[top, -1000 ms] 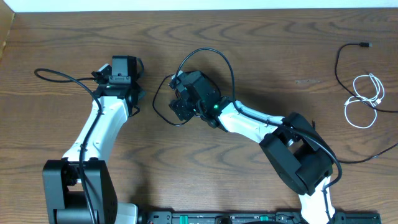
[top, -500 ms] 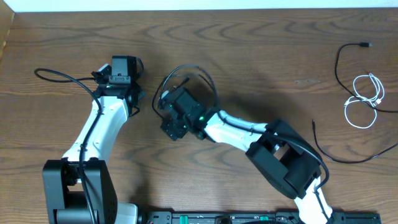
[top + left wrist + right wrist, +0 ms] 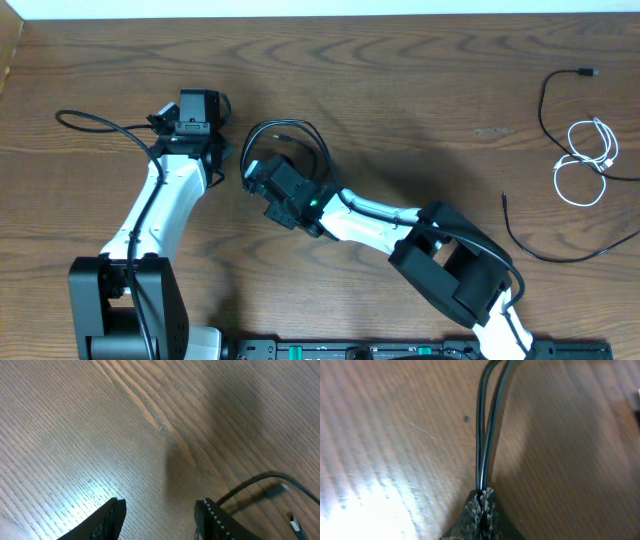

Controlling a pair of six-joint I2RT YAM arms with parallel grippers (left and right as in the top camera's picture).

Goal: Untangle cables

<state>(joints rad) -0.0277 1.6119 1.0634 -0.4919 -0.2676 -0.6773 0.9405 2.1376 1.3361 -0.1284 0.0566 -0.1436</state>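
Observation:
A black cable (image 3: 298, 128) loops on the table just above my right gripper (image 3: 254, 176). In the right wrist view the right gripper (image 3: 483, 494) is shut on two strands of this black cable (image 3: 490, 420), which run away from the fingertips side by side. My left gripper (image 3: 197, 118) hangs to the left of the loop, apart from it. The left gripper (image 3: 160, 512) is open with bare wood between its fingers; the black cable (image 3: 250, 485) and a small plug (image 3: 276, 490) lie to its right. Far right lie a white cable (image 3: 590, 160) and two more black cables (image 3: 545, 100) (image 3: 560, 255).
The left arm's own thick black cord (image 3: 100, 122) arcs over the table at far left. The table's back edge (image 3: 320, 14) runs along the top of the overhead view. A black rail (image 3: 350, 350) sits at the front edge.
My right gripper has moved left and down and has shut on the black cable, dragging its loop leftwards and making it smaller. The left arm has stayed put; its jaws widened slightly.

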